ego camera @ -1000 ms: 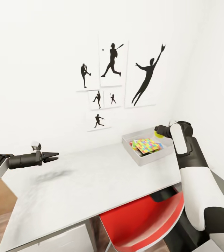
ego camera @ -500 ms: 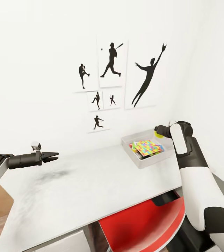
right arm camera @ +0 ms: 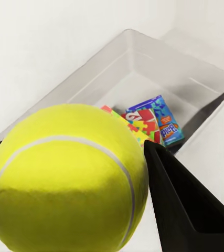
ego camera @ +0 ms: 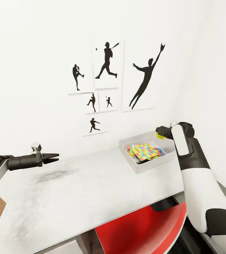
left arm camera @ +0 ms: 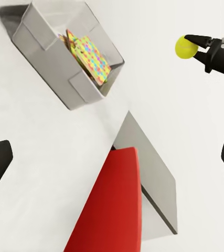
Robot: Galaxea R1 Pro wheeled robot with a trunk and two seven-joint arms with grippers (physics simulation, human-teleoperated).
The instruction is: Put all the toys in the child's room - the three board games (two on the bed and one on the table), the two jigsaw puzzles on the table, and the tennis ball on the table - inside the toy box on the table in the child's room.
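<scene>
Right tool still gripping tennis ball (view shifted)

White table; red chair tucked under front edge; white wall with baseball silhouettes behind

Fuzzy tennis ball; smooth matt toy box.

head view panned right (arms unmoved)
</scene>
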